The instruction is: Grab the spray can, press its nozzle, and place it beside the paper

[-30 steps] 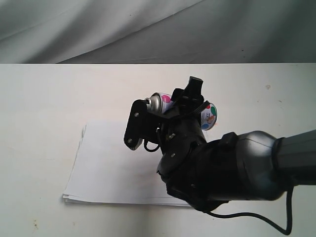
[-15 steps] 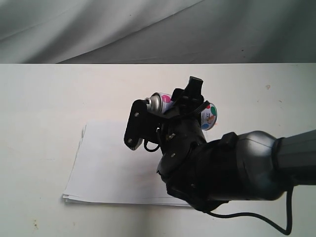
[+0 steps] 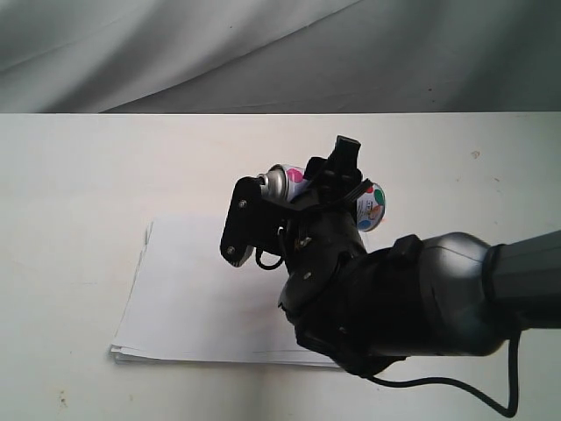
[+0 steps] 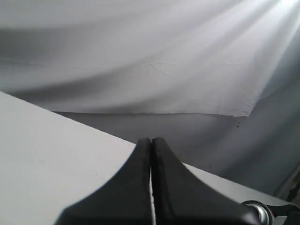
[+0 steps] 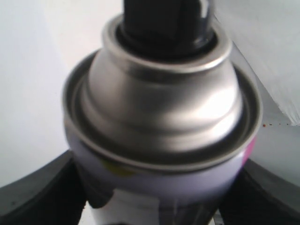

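Right fingers [image 5: 33, 197] clamp spray can [image 5: 159, 117], tipped sideways near paper [image 3: 193, 289].

White table [image 3: 70, 175] w/ grey cloth [image 3: 175, 53] behind.

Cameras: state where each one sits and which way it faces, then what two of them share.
Exterior view: off the arms, looking down on the table toward a grey cloth; shows the right arm and right gripper holding the spray can near the paper.
Left wrist view: on the left wrist, looking past the shut left gripper across the table to the cloth.
Right wrist view: on the right wrist, close on the can's top, fingers either side.
Shared: exterior and right wrist both show can and paper.
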You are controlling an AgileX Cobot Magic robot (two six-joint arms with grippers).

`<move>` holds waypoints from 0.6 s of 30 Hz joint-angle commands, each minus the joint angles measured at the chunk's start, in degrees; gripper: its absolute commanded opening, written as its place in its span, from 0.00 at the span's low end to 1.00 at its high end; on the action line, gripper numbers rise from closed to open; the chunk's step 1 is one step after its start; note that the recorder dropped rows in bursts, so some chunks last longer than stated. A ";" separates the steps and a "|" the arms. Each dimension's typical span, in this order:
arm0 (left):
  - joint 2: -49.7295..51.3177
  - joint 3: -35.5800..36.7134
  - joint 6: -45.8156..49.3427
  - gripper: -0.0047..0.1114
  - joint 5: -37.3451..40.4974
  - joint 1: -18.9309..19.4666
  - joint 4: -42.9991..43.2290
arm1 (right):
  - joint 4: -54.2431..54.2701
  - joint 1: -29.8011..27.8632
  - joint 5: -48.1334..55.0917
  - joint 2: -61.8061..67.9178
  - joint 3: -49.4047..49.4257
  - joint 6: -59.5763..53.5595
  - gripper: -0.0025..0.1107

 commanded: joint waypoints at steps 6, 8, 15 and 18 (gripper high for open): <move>23.31 -15.69 12.51 0.04 10.93 -0.28 -0.26 | -2.22 0.06 3.96 -0.48 -0.47 0.33 0.02; 28.91 -19.21 15.32 0.04 11.37 -0.28 -1.34 | -2.22 0.06 4.98 -0.48 -0.47 0.33 0.02; 48.07 -33.53 50.10 0.04 18.40 -0.28 -28.51 | -2.22 0.06 6.07 -0.48 -0.47 0.21 0.02; 54.09 -36.79 55.91 0.04 21.29 -0.28 -33.53 | -2.22 0.06 6.07 -0.48 -0.47 0.21 0.02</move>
